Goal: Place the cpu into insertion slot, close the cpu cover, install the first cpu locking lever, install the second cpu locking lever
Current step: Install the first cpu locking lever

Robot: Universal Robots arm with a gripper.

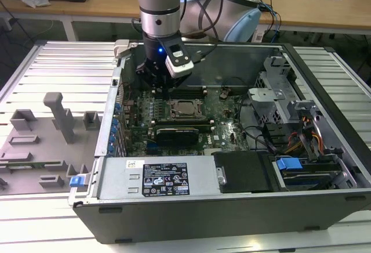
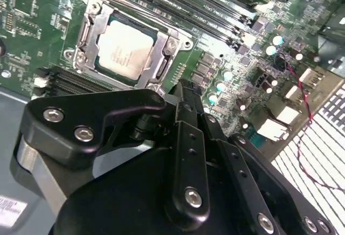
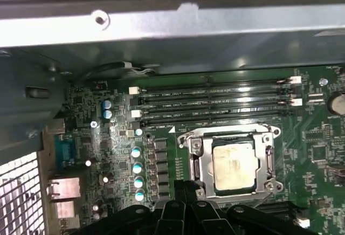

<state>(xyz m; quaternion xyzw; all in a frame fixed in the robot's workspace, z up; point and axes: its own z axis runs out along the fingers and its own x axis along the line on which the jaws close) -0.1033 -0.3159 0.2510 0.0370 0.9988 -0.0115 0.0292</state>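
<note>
Hovering my empty, pressed-together gripper (image 3: 186,187) beside the cpu cover (image 3: 204,159), shut over the cpu (image 3: 233,162). Lever step, I judge; fine aim needed.

This looks like a robotics lab or test workshop. An open computer case (image 1: 232,218) sits on a slatted aluminium tabletop (image 1: 58,61) beside blocky grey fixtures (image 1: 61,116). A robot arm (image 1: 157,9) hangs over it, and long wooden desks (image 1: 110,0) carrying cables and papers stand behind.
</note>
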